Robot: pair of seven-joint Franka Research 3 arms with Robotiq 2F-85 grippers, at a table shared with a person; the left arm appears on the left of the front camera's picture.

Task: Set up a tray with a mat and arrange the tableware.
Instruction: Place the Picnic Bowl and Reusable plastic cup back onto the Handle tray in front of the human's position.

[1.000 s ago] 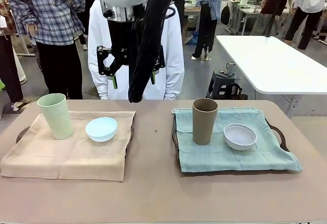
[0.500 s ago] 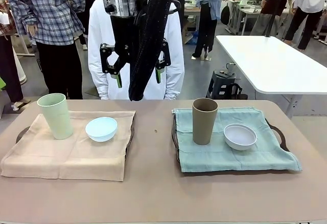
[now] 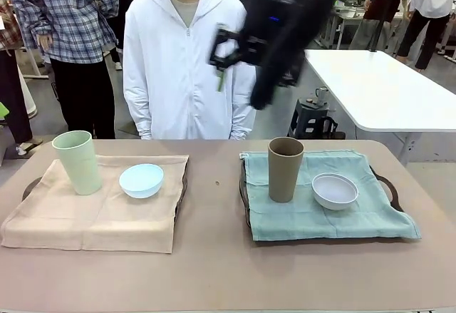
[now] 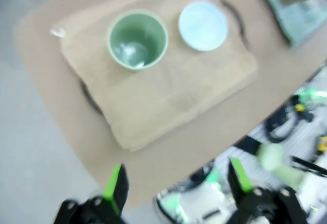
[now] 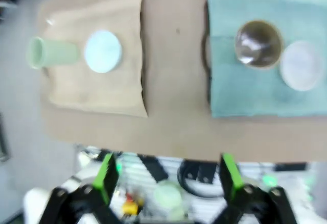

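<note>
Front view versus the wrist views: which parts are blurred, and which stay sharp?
Front view: the raised gripper is motion-smeared, while brown tumbler and white bowl are crisp. Left wrist view: soft throughout, pale green tumbler included. Right wrist view: equally soft.

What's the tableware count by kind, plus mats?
Tumblers: 2, pale green tumbler, brown tumbler
Bowls: 2, light blue bowl, white bowl
Mats: 2, beige mat, teal mat
Total: 6

Person in white hooded jacket (image 3: pixel 187 63) at far side, white table (image 3: pixel 377 88) behind, stool (image 3: pixel 311 117)
</note>
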